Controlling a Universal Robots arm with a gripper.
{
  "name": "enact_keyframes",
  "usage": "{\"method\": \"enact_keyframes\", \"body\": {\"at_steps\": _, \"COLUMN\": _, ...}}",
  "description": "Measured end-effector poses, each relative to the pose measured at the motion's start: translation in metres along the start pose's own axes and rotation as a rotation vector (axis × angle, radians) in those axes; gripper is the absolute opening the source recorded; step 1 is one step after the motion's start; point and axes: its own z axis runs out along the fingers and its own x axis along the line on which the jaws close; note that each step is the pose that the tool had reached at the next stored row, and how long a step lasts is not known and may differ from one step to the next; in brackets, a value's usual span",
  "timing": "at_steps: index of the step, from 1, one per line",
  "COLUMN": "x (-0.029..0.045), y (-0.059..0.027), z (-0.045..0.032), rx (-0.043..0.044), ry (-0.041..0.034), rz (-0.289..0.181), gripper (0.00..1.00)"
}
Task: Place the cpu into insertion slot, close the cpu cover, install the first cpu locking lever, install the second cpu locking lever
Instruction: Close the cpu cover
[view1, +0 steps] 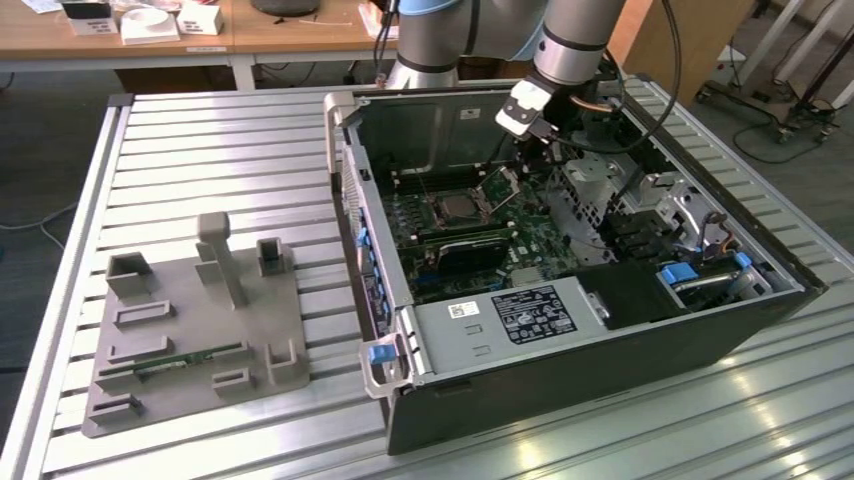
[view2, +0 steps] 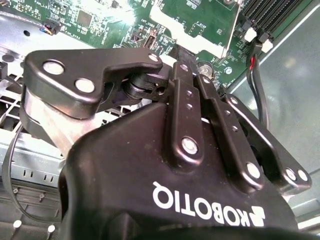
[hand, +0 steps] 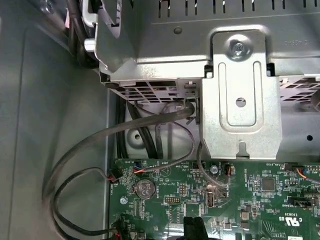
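At the exterior view's left, a grey fixture tray (view1: 200, 330) lies on the slatted metal counter (view1: 200, 150) with a green memory stick (view1: 167, 367) lying in one of its holders. To its right stands an open computer case (view1: 561, 400) with the motherboard (view1: 534, 245) exposed. The cpu (view1: 451, 211) sits in the insertion slot (view1: 424, 212), silver top up. Just to the right of it, the cpu cover (view1: 503, 188) stands tilted up on its hinge, not closed over the chip. Above the cover, the arm reaches down into the case, and its fingers (view1: 534, 148) hang near the cover's upper edge. In the second wrist view the fingers look drawn together with nothing held. In the first wrist view, a dark fingertip (hand: 194, 230) hangs over the green board near a coin cell battery (hand: 145, 188), grey cables (hand: 75, 160) and a metal bracket (hand: 240, 85).
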Motion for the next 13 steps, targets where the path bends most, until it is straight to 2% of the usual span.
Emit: {"method": "enact_keyframes", "body": {"at_steps": 13, "x": 0.0, "y": -0.0006, "z": 0.0, "rx": -0.0001, "ry": 0.0002, "rz": 0.0, "gripper": 0.11}}
